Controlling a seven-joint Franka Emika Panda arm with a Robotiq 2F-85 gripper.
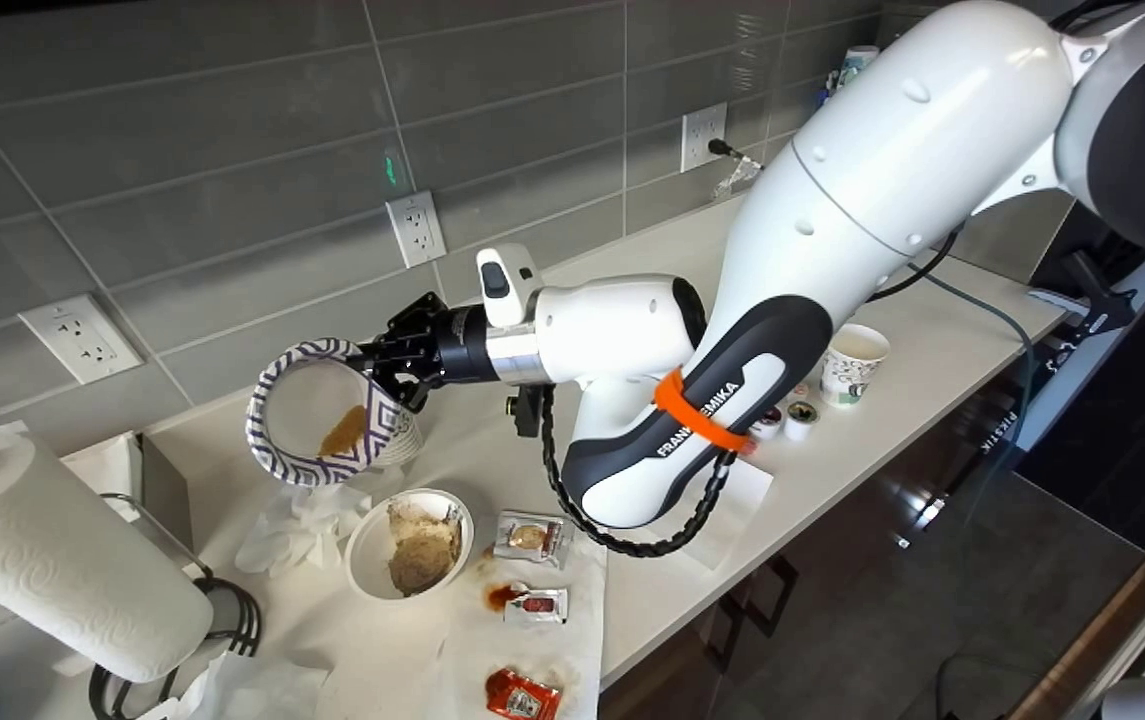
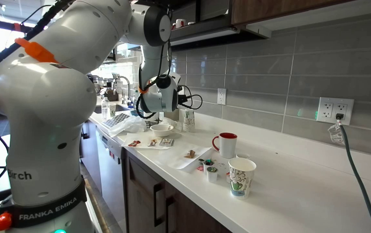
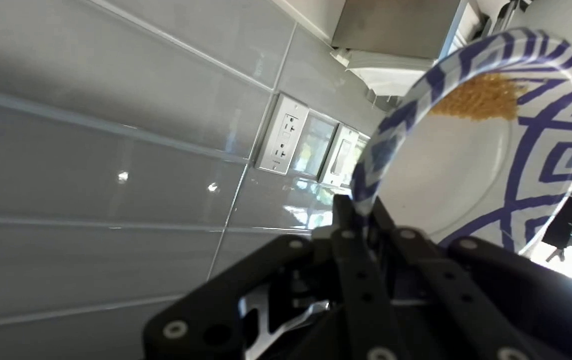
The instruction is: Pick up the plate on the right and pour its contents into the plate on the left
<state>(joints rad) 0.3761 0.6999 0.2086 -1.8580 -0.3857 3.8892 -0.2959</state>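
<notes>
1. Two jaws of the Robotiq gripper (image 3: 360,220) clamp the rim of a tilted, purple-patterned paper bowl (image 3: 440,165).
2. Brown granules (image 3: 480,97) lie inside it, just past the jaws.
3. Below the jaws stands a stack of paper cups (image 2: 189,121).
4. Also below them, a white bowl (image 1: 369,550) holds tan-and-brown powder (image 1: 422,565).
5. Well apart from the jaws: a red-handled mug (image 2: 229,147).

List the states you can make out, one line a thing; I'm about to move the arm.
Patterned bowl, held and tilted, brown granules inside
Gripper, shut on that bowl's rim
White bowl, upright on the counter, tan and brown contents inside
Mug, upright
Paper cup, upright
Cup stack, standing
Middle packet, lying flat, sauce spilled beside it
Black plug, plugged into the wall outlet
</notes>
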